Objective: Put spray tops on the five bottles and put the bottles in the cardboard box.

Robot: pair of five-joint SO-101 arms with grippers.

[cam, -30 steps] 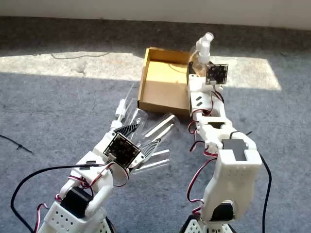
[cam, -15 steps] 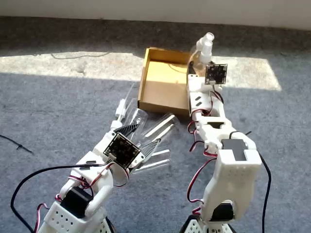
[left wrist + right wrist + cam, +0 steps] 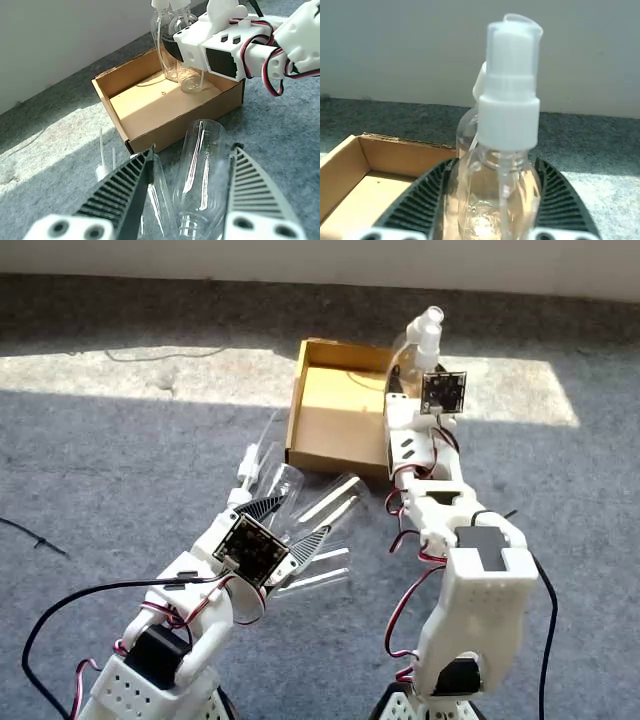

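Right end effector [image 3: 495, 167]: fingers were black with a ribbed pattern. The bottle [image 3: 492, 210] within it was clear and colourless; its spray top [image 3: 509, 90] was white. Left end effector [image 3: 192, 150]: fingers were black and ridged, on white bases. The uncapped bottle [image 3: 200, 170] between them was clear. The cardboard box [image 3: 160, 107] beyond was plain tan, yellower where sunlit. Desk [image 3: 120, 460] covering was mottled grey, crossed by a pale sunlit band. Right arm [image 3: 480, 590] was white, with red and black wires [image 3: 273, 75].
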